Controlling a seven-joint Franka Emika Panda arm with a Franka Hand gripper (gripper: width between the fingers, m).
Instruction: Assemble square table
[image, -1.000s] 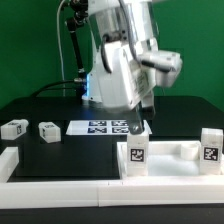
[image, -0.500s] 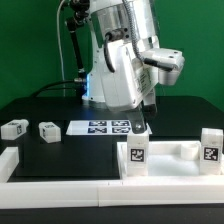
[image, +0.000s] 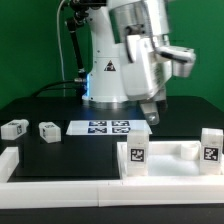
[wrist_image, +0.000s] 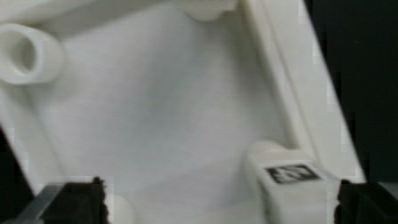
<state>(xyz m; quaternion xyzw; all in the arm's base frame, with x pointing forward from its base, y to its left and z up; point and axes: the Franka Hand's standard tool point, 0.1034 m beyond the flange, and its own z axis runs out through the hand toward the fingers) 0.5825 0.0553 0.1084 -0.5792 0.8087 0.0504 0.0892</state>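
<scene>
Hovering over one tabletop (image: 170, 151), tool (image: 149, 116) spread wide, holding nothing, two loose legs (image: 13, 128) (image: 48, 130) beside one marker board (image: 105, 127)

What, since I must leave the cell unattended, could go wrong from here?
The open gripper hangs over the tabletop near its raised rim. If it descends off line, a finger may land on the rim and shove the tabletop. The upright tagged leg close by that rim could then be knocked over.
</scene>
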